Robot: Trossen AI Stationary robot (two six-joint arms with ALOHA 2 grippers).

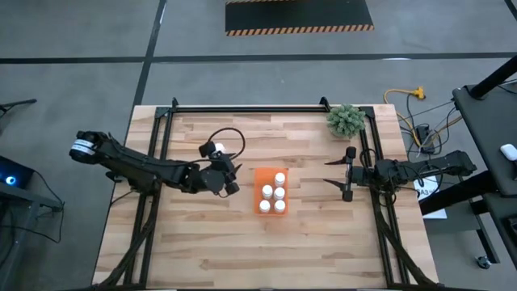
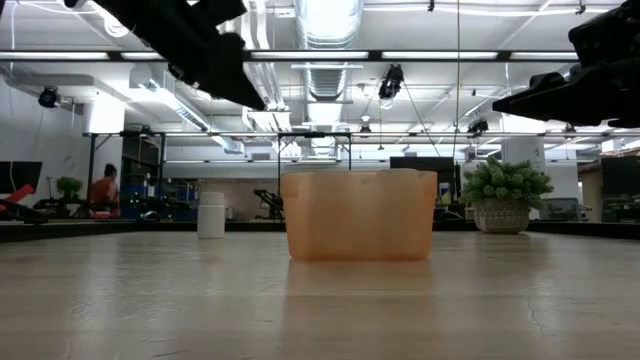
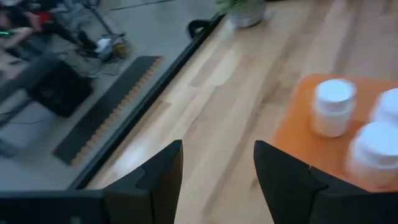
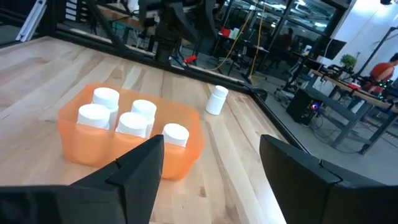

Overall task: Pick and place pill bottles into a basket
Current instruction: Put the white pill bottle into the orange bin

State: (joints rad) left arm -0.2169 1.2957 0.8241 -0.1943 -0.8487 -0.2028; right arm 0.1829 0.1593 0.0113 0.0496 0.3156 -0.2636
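Risk: my left gripper (image 1: 229, 179), empty with jaws parted, may clip the orange basket (image 1: 260, 202) while reaching the last pill bottle (image 4: 216, 100); right gripper (image 1: 338, 174) waits open.

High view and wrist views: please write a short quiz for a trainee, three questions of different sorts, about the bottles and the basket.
1. How many small white cylindrical pill bottles stand inside the bright orange rectangular basket?
2. True or false: the right gripper holds a bottle.
3. Where is the lone bottle?
A) Lying on its side against the green plant
B) Standing upright on the light wooden table, outside the basket
C) On the floor

Key: 1: five. 2: false, its fingers are open and empty. 3: B.
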